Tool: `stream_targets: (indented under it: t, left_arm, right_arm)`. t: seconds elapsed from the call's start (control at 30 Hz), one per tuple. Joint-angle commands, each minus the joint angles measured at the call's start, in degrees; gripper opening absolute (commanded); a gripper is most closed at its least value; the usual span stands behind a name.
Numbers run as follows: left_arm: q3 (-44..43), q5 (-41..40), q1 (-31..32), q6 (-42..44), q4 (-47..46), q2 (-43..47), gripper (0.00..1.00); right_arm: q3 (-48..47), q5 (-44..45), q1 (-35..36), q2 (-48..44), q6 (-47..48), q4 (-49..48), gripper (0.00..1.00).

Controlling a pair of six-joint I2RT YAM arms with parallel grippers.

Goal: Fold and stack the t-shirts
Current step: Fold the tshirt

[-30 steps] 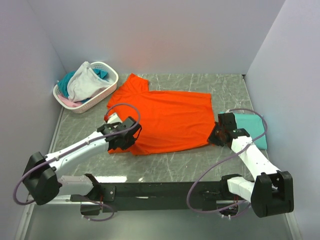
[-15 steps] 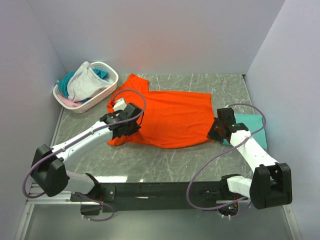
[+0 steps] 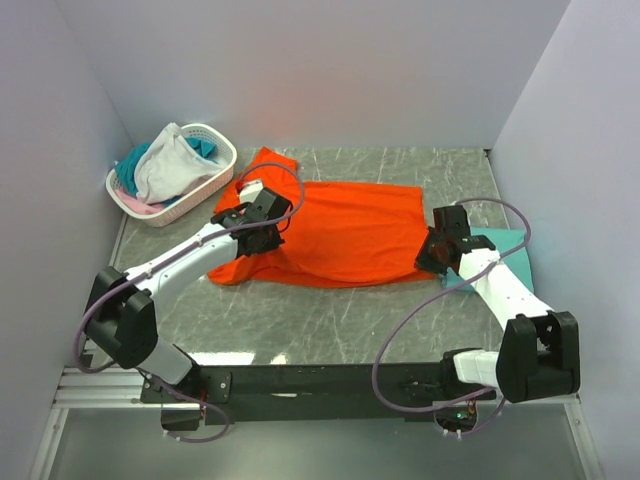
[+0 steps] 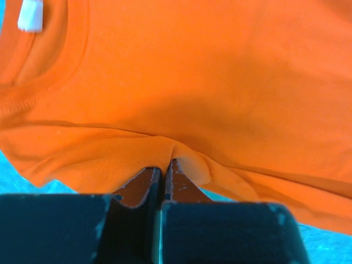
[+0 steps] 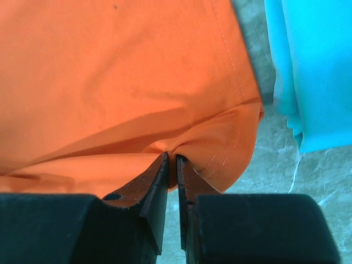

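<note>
The left gripper (image 4: 163, 168) is clamped on a pinch of the orange t-shirt (image 4: 209, 82). The right gripper (image 5: 171, 160) is clamped in the same way on the shirt's hem corner. Over the last second both pinches have been carried away from the arm bases, the left one further. The near edge of the shirt has thereby been lifted and drawn toward the cloth lying beyond the fingers. A lengthwise fold is judged to be under way and not yet laid down.

The cloth is a thin, smooth knit that bunches into soft creases at each pinch. Stitched seams are seen at the collar ahead and left of the left fingers, and along the hem beside the right ones. A teal t-shirt (image 5: 308, 66) lies flat just to the right of the right gripper, on the grey marbled table (image 5: 275, 181). Well beyond the left gripper, to its left, a white plastic basket (image 3: 228, 160) is filled with white, teal and pink garments (image 3: 165, 170).
</note>
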State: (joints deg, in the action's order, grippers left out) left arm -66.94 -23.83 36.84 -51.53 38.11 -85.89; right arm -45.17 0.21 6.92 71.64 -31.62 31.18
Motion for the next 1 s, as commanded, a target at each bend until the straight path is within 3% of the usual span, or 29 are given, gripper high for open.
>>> stream_targets:
  t: [0.0, 0.7, 0.97]
  left_arm:
    - [-3.4, 0.3, -1.1, 6.5, -2.7, -0.9, 0.01]
    - [-11.1, 2.8, -7.7, 14.1, -5.0, -11.1, 0.02]
    - [-18.5, 6.2, -11.8, 18.4, -8.5, -21.2, 0.11]
  right_arm:
    - [-3.5, 1.4, -0.8, 0.9, 1.1, 0.0, 0.18]
    - [-8.7, 2.3, -2.1, 8.8, -0.3, -4.0, 0.19]
    - [-16.2, 7.3, -2.6, 19.5, -1.9, -4.9, 0.25]
